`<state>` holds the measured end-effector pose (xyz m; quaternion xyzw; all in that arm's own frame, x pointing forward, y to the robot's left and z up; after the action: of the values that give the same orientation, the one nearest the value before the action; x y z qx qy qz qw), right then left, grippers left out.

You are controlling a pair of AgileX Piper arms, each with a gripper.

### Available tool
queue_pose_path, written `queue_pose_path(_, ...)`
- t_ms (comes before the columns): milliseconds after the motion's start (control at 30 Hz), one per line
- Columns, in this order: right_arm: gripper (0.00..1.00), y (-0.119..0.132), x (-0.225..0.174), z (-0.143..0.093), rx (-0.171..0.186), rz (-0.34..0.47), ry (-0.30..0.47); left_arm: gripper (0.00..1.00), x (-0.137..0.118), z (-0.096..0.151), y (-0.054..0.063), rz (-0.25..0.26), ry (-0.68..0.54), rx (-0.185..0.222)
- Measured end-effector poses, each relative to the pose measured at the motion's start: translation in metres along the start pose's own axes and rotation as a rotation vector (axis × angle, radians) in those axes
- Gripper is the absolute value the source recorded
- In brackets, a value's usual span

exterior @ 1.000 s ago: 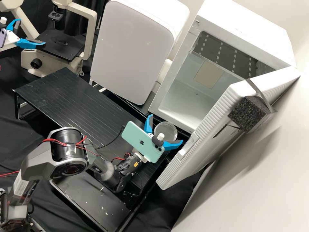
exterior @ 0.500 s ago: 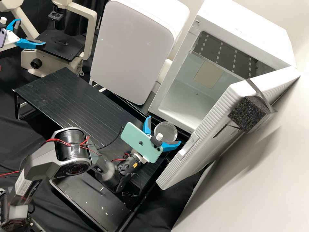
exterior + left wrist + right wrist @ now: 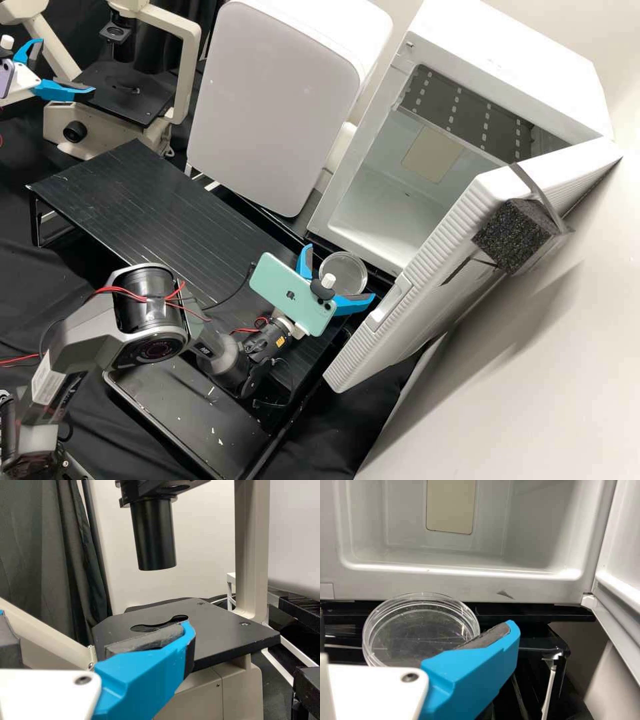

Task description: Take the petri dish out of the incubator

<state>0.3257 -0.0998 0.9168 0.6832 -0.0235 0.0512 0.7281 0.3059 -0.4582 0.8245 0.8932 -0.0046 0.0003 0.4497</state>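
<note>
The clear petri dish [image 3: 343,272] lies flat on a black surface just in front of the white incubator [image 3: 400,213], outside its open chamber. My right gripper [image 3: 340,271] stands open at the dish, its fingers spread toward either side. Seen from the right wrist, the dish [image 3: 420,630] lies below the chamber's front lip, and one blue finger of the right gripper [image 3: 416,622] overlaps its near edge; contact cannot be told. Far off at the upper left, my left gripper [image 3: 67,65] is open with nothing between its fingers. In the left wrist view, the left gripper [image 3: 95,619] is before the microscope stage [image 3: 225,632].
The incubator door [image 3: 427,293] hangs open close to the right gripper's right side, with black foam [image 3: 513,233] on it. A large white box [image 3: 273,107] stands left of the incubator. The black slatted table [image 3: 147,200] spans the middle, and a dark tray [image 3: 187,413] sits nearer.
My right gripper has shifted slightly down and left in the high view, with its fingers still apart. The petri dish and the left gripper have kept their places.
</note>
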Motion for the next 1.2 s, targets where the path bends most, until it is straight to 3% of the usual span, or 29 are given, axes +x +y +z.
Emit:
queue_pose_path(400, 1.00, -0.0006, 0.0027, 0.0020, -0.015, -0.020, -0.030, 1.00, 0.0000, 0.0000, 0.0000, 0.000, 0.000, 0.000)
queue_pose_path(433, 0.00, -0.0006, 0.0027, 0.0020, -0.015, -0.020, -0.030, 1.00, 0.0000, 0.0000, 0.0000, 0.000, 0.000, 0.000)
queue_pose_path(1200, 0.00, -0.0008, 0.0028, 0.0016, -0.020, -0.020, -0.028, 1.00, 0.0000, 0.0000, 0.0000, 0.000, 0.000, 0.000)
